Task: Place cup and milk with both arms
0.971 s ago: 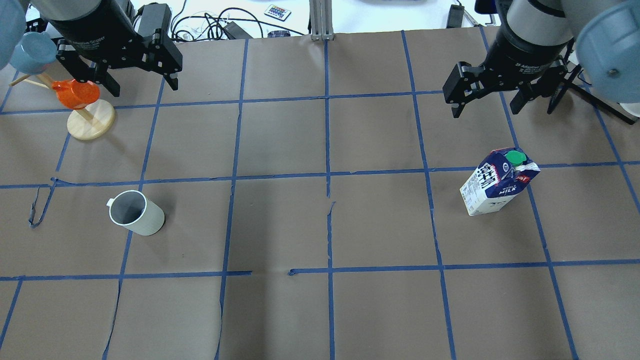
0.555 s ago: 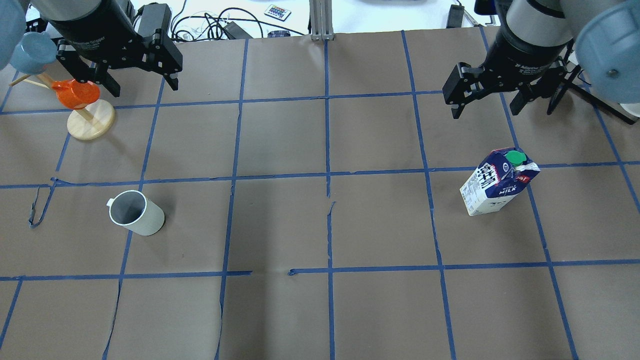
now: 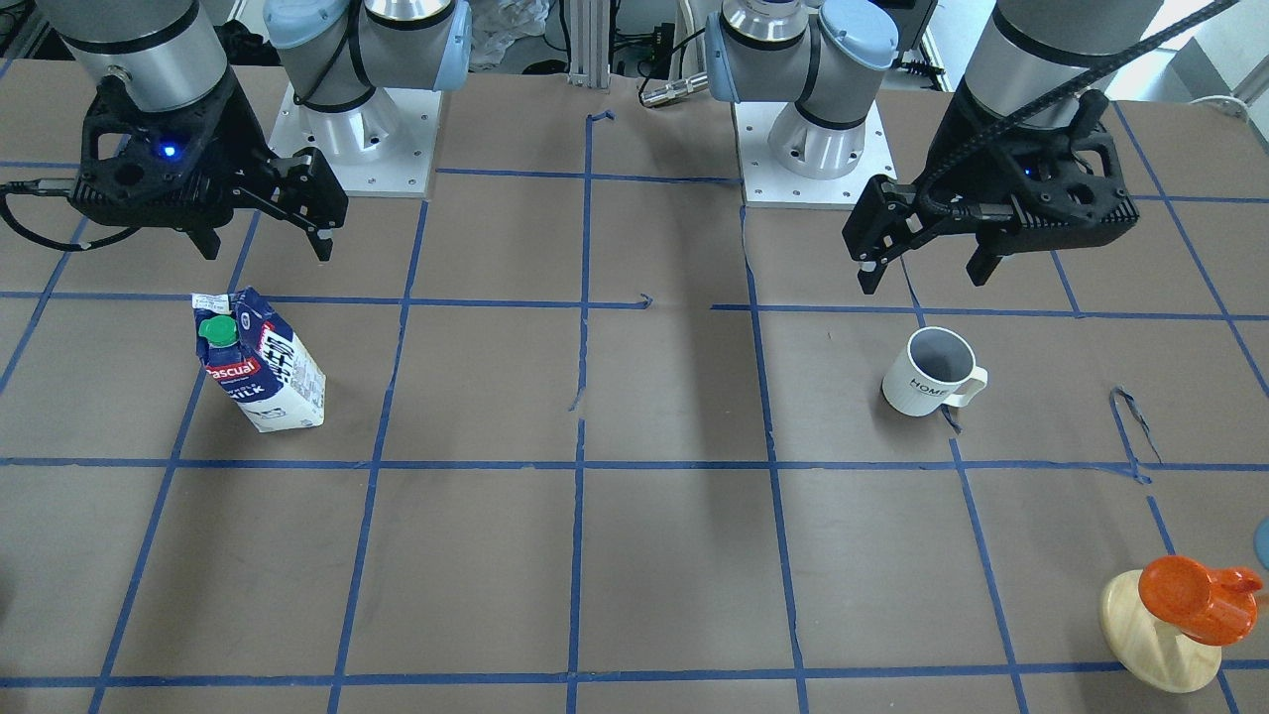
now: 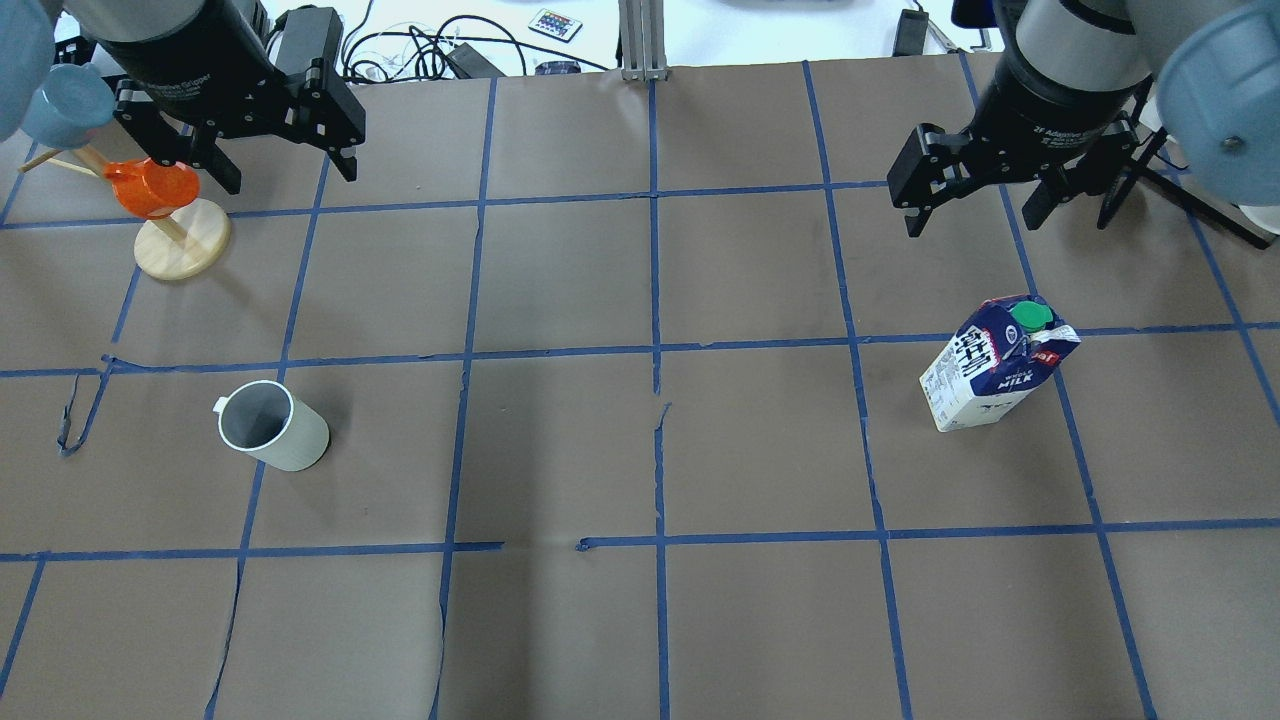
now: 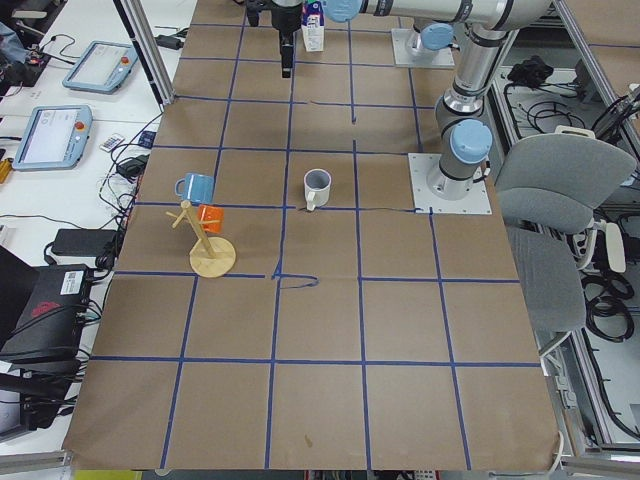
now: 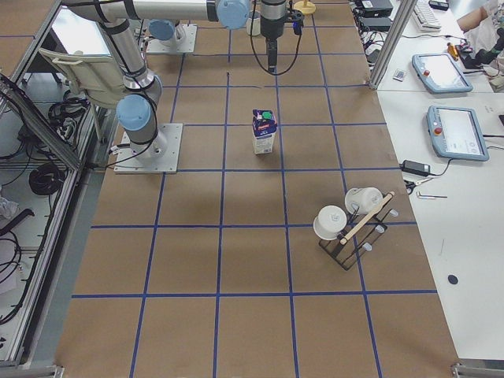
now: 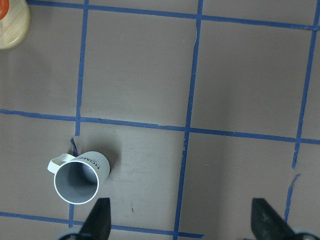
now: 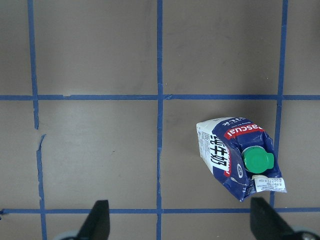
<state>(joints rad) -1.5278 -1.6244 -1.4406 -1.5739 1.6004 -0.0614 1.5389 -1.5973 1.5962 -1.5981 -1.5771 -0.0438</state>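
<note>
Currently black left gripper (image 4: 290, 176) and right gripper (image 4: 973, 225) hang wide open, empty. Off-centre descent could topple blue-white gable-top milk carton (image 4: 990, 365) or shove white ceramic mug (image 4: 272, 427).

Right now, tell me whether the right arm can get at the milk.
Probably yes. The right claw hangs open, raised and close to the milk, which stands upright with nothing beside it or over it to block a descent.
</note>
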